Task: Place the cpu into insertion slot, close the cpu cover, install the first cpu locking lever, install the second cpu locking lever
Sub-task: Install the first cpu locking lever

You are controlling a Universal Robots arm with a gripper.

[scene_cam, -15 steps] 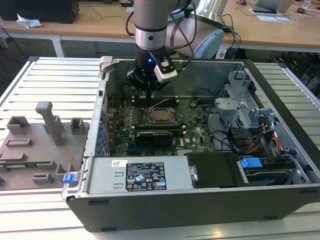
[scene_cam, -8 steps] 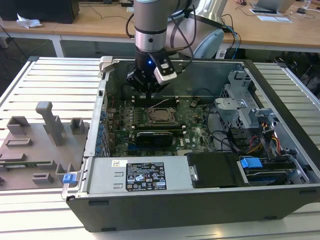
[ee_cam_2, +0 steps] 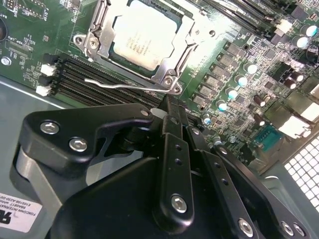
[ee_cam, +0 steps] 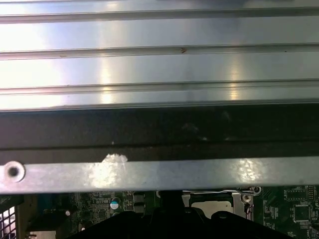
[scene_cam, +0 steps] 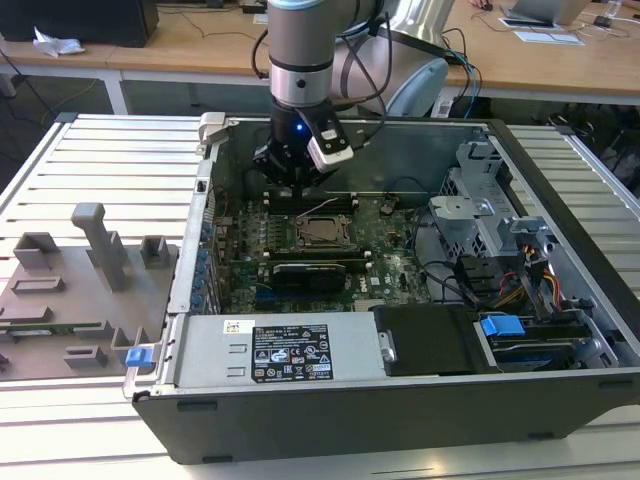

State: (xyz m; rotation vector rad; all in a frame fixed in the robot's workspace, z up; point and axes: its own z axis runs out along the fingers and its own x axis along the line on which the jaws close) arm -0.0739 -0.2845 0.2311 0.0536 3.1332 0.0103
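Exterior view, left to right: a grey fixture tray point(scene_cam: 80, 290) is lying beside the open computer case point(scene_cam: 400, 400). The gripper point(scene_cam: 298, 178) is hanging inside the case, near the cpu point(scene_cam: 322, 233) and slightly to the exterior view's left of it.

Second wrist view: the fingers point(ee_cam_2: 172, 149) are sitting drawn together, gripping nothing — tips just beside a locking lever point(ee_cam_2: 114, 85). The cpu is sitting in the insertion slot point(ee_cam_2: 94, 45) with the cpu cover point(ee_cam_2: 185, 50) lying flat over it — both apart from the gripper.
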